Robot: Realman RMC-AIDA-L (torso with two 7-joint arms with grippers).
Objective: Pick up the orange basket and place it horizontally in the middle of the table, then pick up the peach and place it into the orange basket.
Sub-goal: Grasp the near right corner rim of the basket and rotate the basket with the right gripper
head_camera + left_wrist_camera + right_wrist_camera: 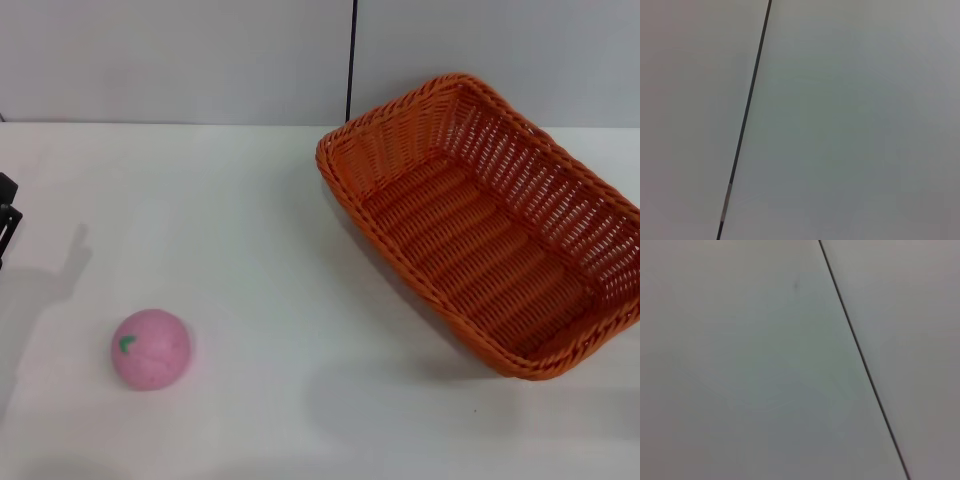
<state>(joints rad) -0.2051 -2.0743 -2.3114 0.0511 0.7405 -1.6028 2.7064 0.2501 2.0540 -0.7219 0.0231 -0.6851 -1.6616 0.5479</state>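
Head view: one orange basket (490, 225) (empty), one peach (150, 349).

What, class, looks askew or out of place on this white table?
The large orange woven wicker basket sits diagonally toward the right rear of the white tabletop, not square in the middle. It is empty; the small round pink toy peach lies apart at front left. Nothing looks spilled or damaged.
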